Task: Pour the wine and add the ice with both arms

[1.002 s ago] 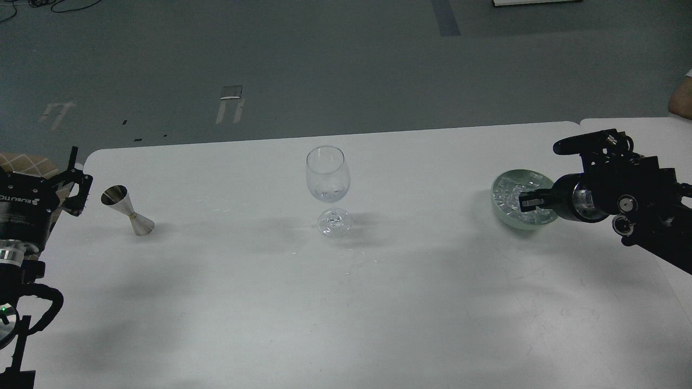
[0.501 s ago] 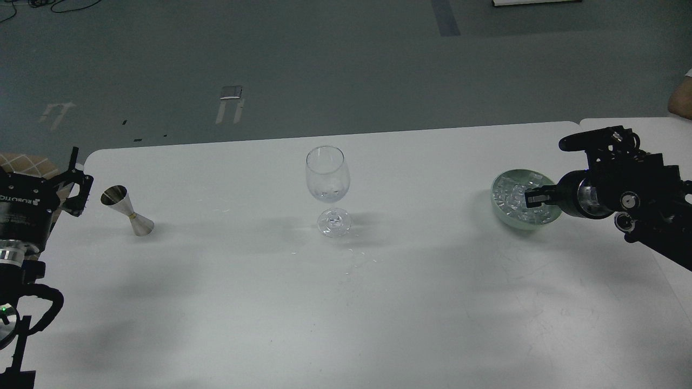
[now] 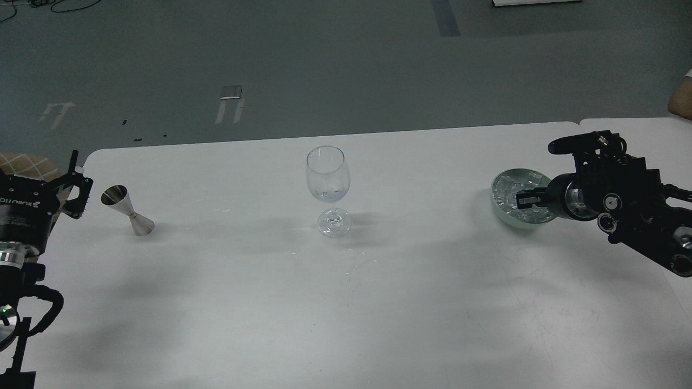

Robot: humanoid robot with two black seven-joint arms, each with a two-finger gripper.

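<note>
Ice (image 3: 507, 195), the clear cubes that the task calls for, lies heaped in a pale green bowl (image 3: 496, 201) directly beneath the right gripper (image 3: 532, 172). Over the last second the right arm (image 3: 627, 205) drew slightly back toward the right table edge and has now returned over the bowl, its fingers over the cubes; the two fingers stand fairly close together and no cube can be seen between them, so the pick appears not yet made, and the shift reads as a re-aiming of the approach rather than progress in transfer. Well away from this gripper, toward the middle of the white table (image 3: 378, 302), a stemmed wine glass (image 3: 328, 189) stands upright; its bowl shows only faint glints low down, which may be a trace of liquid, a cube or mere reflection, and no coloured wine is visible in it. Beyond the glass again, just beside the left gripper (image 3: 75, 186), a steel jigger (image 3: 127, 210) stands upright on one of its cups with the open mouth facing up; its contents cannot be made out. The left gripper has held its place at the table's left edge across the three frames, near the jigger but not touching it; its fingers are spread wide. By this evidence the ice step is in hand and the pour from the jigger remains to be done.
</note>
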